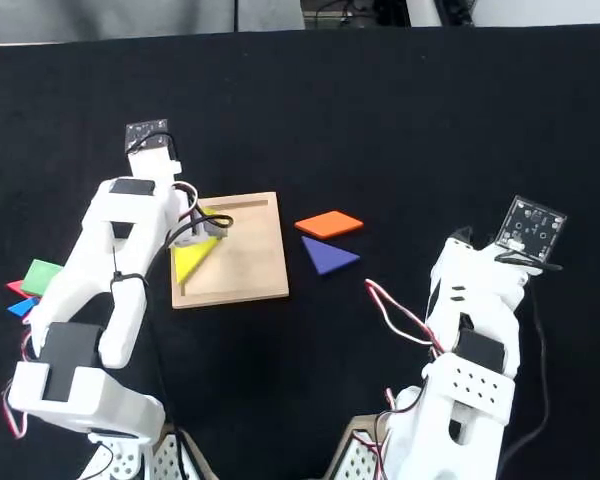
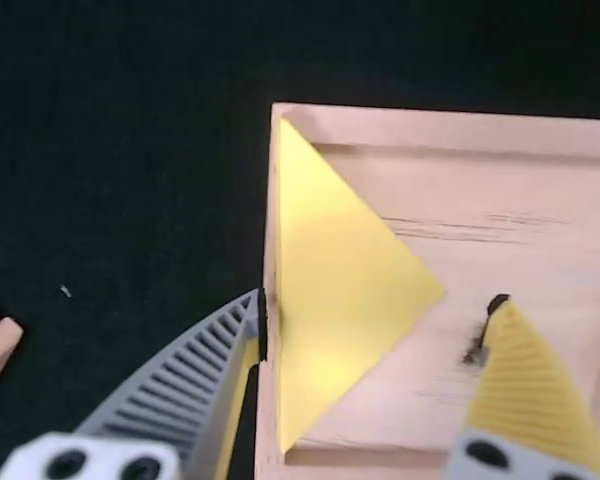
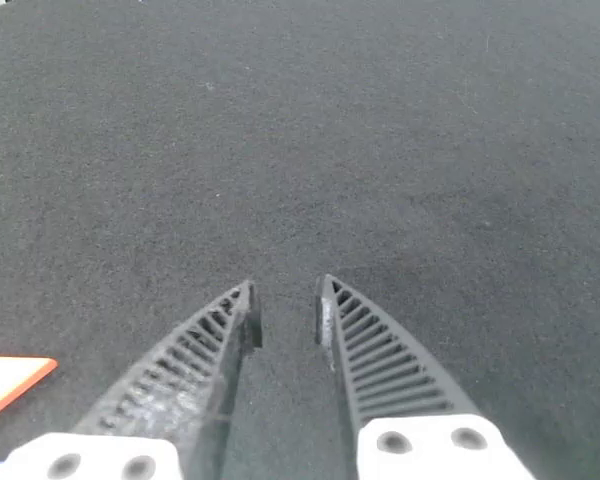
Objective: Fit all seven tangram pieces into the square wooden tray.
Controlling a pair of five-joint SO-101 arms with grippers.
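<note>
I'm looking along my right gripper [image 3: 287, 303], which is hanging over the black table cloth [image 3: 400, 120]. Its two ribbed fingers [image 3: 185, 375] are sitting a narrow gap apart, with nothing between them. At about eight o'clock from the fingertips I'm seeing the corner of an orange piece [image 3: 5, 385] lying flat on the cloth, clear of the fingers.

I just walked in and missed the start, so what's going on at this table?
Two robot arms are doing a tangram puzzle. The left gripper is open over the wooden tray, one finger outside its wall and one inside, straddling the yellow triangle lying flat along that wall. The orange piece and blue triangle lie on the table beside the tray. A green piece sits near the left arm. The right gripper holds nothing.
</note>
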